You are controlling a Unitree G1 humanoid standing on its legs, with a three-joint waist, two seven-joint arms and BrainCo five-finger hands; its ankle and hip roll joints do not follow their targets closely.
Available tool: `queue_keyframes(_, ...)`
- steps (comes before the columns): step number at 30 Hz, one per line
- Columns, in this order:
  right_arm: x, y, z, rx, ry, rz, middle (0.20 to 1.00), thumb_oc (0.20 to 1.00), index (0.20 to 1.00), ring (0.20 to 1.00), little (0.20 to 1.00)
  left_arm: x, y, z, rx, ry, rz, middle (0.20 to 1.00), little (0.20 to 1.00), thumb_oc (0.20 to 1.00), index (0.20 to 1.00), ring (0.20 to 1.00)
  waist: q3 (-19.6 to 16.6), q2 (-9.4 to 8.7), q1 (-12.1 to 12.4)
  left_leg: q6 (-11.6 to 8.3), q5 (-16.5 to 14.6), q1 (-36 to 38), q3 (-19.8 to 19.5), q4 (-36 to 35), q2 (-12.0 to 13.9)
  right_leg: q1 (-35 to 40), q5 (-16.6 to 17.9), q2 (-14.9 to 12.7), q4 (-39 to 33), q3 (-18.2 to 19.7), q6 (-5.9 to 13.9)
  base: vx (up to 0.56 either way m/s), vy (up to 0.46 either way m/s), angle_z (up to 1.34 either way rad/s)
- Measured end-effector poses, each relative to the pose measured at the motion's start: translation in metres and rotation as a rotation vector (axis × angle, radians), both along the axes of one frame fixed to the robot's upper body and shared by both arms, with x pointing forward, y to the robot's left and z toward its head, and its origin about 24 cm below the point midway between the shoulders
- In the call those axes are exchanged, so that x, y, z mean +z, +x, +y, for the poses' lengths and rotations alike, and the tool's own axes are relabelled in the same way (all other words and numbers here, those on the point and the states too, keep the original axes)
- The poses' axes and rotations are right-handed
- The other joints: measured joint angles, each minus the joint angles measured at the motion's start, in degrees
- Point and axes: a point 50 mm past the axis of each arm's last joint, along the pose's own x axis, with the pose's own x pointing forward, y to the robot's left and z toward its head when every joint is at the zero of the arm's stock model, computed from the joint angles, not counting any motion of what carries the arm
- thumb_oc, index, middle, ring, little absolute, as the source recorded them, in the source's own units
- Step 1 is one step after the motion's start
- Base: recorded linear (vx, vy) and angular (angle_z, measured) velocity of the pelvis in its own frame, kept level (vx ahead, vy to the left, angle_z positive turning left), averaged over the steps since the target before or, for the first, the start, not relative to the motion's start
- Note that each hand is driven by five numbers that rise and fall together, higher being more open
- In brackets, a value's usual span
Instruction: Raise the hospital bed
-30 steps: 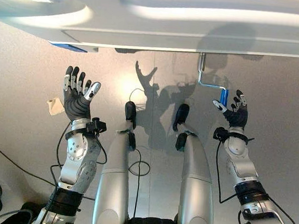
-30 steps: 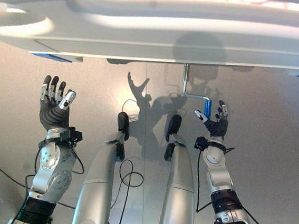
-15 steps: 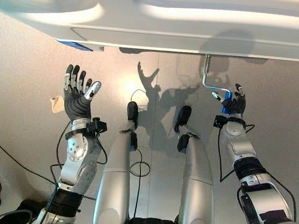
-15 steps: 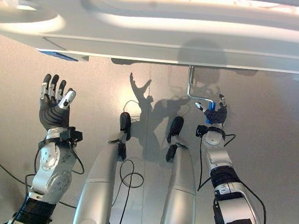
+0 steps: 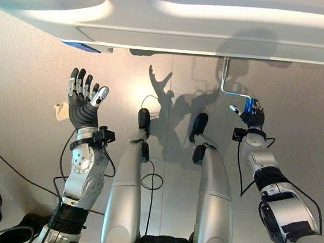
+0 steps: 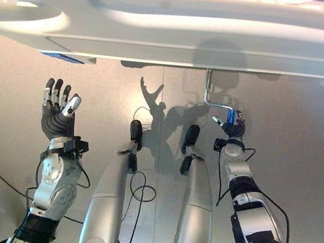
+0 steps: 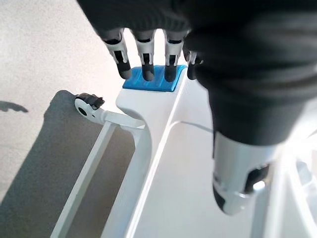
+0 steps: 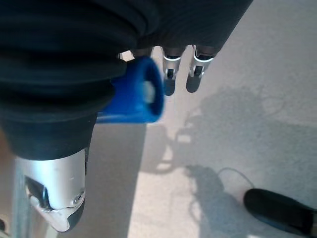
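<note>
So the bed (image 5: pixel 217 23) runs across the top of the head views, and the bit that matters is the metal crank (image 5: pixel 231 92) hanging under its edge on the robot's right, with a blue grip (image 5: pixel 248 104) at its free end. That grip is how you'd wind the bed up, which explains why the right hand (image 5: pixel 253 117) is parked right at it. In the right wrist view the blue grip (image 8: pixel 134 90) sits against the palm with the fingers (image 8: pixel 169 69) reaching straight past it, so the hand looks open, not wrapped round yet. My guess is it needs to curl shut before any cranking works.

The left hand (image 5: pixel 82 103) is held up with fingers spread, holding nothing, well away from the crank; probably just kept out of the way.
</note>
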Motion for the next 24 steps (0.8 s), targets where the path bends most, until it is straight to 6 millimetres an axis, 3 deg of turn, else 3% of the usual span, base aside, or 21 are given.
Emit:
queue_keyframes(1,-0.0015,-0.0004,0.0,0.001,-0.002,0.006,1.0,1.0,1.0,1.0,1.0,0.0005,-0.0001,0.0003,0.0,0.001,-0.002,1.0,1.0,1.0,1.0,1.0,0.03,0.02,-0.1,0.15,-0.14,0.06,-0.04,0.09,0.01,0.09,-0.04,-0.04,-0.02,0.01,-0.04,0.0,0.011,-0.03)
queue_keyframes(2,-0.0006,-0.0004,-0.0013,-0.002,0.0,0.004,0.504,0.504,0.504,0.504,0.504,0.002,0.0003,0.0002,0.0,0.003,-0.009,1.0,1.0,1.0,1.0,1.0,-0.02,0.03,-0.01,-0.04,0.05,-0.26,0.09,0.06,-0.18,-0.38,0.37,0.02,0.01,0.03,-0.44,0.0,0.0,0.0)
queue_keyframes(3,0.0007,0.001,-0.0009,0.002,0.0,0.003,0.2,0.2,0.2,0.2,0.2,0.0021,0.0005,0.0004,0.001,0.002,-0.009,1.0,1.0,1.0,1.0,1.0,0.1,0.08,-0.07,0.15,-0.08,-0.37,0.1,0.14,-0.01,-0.49,0.09,-0.04,0.06,0.08,-0.08,0.07,-0.001,-0.03)
queue_keyframes(24,0.0082,0.0027,0.0031,0.02,-0.022,-0.031,0.2,0.2,0.2,0.2,0.2,0.0028,0.0002,0.0011,-0.003,0.017,-0.009,1.0,1.0,1.0,1.0,1.0,0.06,0.28,0.15,0.31,0.1,-0.87,0.3,0.01,-0.15,-1.12,0.44,0.02,-0.18,0.33,-0.06,-0.01,0.001,0.0)
